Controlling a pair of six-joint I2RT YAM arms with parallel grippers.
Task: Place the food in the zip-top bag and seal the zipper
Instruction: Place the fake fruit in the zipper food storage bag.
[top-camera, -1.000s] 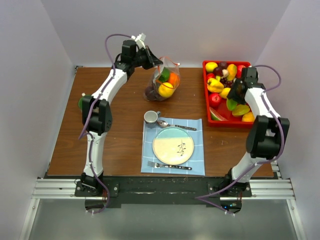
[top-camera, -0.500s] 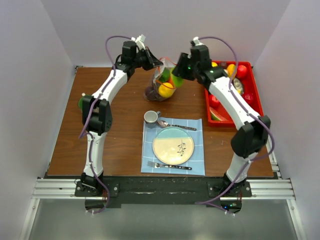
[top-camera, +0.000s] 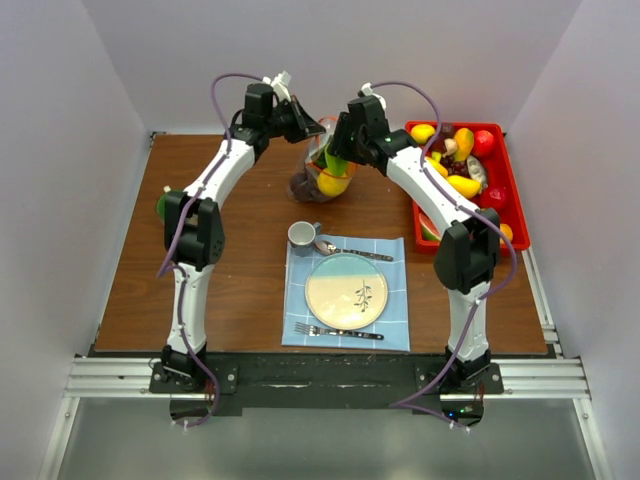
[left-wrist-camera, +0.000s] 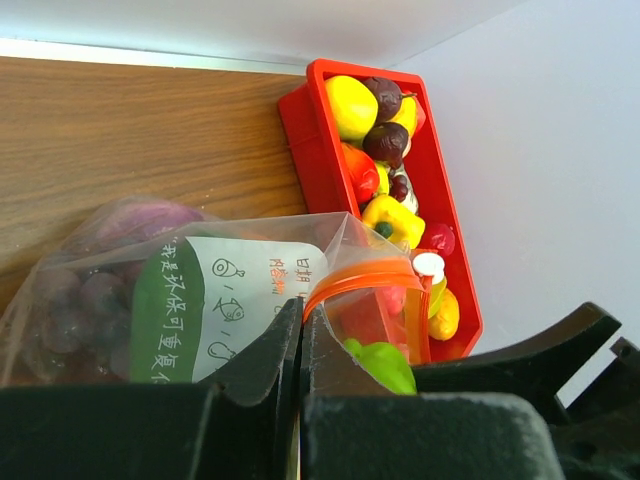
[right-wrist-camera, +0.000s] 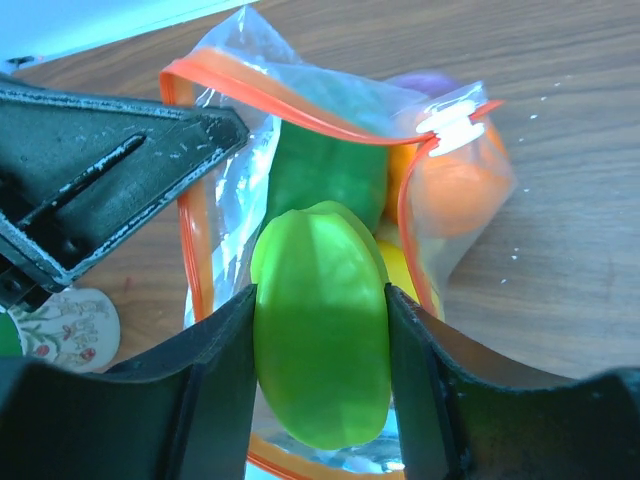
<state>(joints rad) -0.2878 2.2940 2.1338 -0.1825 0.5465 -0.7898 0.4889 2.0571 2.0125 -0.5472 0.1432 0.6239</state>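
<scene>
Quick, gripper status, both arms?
Left gripper: closed, pinching the zip-top bag at its mouth edge.
Right gripper: closed on a green toy fruit, over the open mouth.

Wood table ahead of me: bag far centre, red tray far right, blue mat near centre, cup at its corner.

The zip-top bag bears a white printed label on its side, just below the zipper edge. The label's green band carries white Chinese characters, seemingly beginning 我是环保可重复. Small red characters beside it are too fine to read.
</scene>
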